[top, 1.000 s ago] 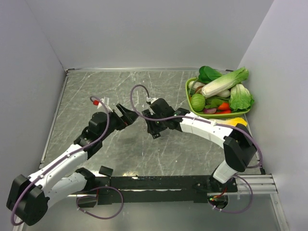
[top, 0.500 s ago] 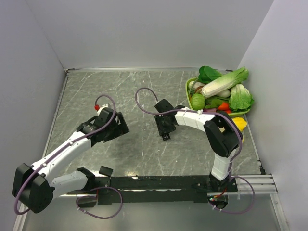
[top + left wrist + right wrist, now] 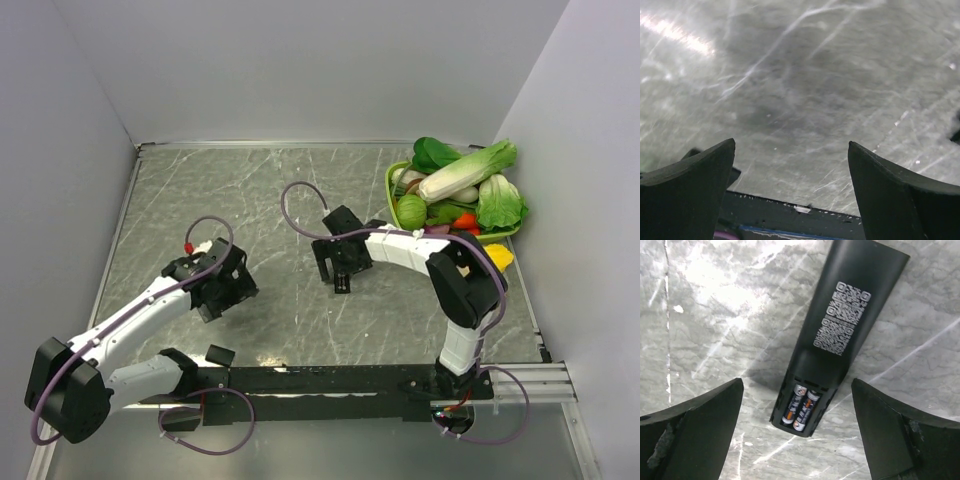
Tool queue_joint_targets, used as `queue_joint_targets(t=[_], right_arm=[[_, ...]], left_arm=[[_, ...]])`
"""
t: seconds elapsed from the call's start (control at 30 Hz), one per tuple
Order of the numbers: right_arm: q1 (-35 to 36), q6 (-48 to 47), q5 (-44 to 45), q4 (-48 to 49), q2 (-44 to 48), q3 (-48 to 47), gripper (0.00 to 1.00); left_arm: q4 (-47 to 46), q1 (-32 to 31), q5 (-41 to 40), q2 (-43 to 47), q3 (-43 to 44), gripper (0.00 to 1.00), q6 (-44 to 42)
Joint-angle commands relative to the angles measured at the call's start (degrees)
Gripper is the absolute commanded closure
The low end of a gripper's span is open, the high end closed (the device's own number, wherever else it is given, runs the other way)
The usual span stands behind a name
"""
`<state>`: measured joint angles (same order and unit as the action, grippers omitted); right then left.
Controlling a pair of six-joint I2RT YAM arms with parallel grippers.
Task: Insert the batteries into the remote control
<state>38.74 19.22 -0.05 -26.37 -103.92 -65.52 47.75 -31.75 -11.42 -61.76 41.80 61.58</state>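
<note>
The remote control point(image 3: 840, 335) lies on its face on the grey marble table, with a white code label on its back. Its battery bay at the near end stands uncovered, and two batteries point(image 3: 801, 409) sit side by side inside it. My right gripper point(image 3: 797, 385) hangs open just above that end, one finger on each side and neither touching the remote. In the top view the right gripper point(image 3: 338, 268) covers most of the remote. My left gripper point(image 3: 215, 298) is open and empty over bare table near the front left, as the left wrist view of this gripper point(image 3: 790, 145) also shows.
A small flat black cover piece point(image 3: 220, 354) lies by the black base rail point(image 3: 330, 380) at the near edge. A green basket point(image 3: 392, 190) full of vegetables stands at the back right, with a yellow object point(image 3: 497, 254) beside it. Grey walls close in the table.
My right gripper has opened wide over the remote control. The left arm has drawn back toward the near left and turned its open gripper down at the table.
</note>
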Motion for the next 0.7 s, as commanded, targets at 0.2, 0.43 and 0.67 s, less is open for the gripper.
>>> queue_joint_targets(t=[0.2,0.43,0.67], right_arm=[[-0.60,-1.56,0.67,2.11,13.29,6.54,0.02],[-0.60,-2.00,-2.05,4.57,20.77,11.19,0.02],[-0.60,-2.52,-5.04,6.59,26.13,14.63,0.02]], left_arm=[[15.88,-0.51,-4.93,3.83,-1.81,0.03,26.82],[19.57,-0.60,-0.80,6.65,-7.61,0.01,42.11],[20.37,-0.60,1.13,3.06,-7.87,0.01,46.61]])
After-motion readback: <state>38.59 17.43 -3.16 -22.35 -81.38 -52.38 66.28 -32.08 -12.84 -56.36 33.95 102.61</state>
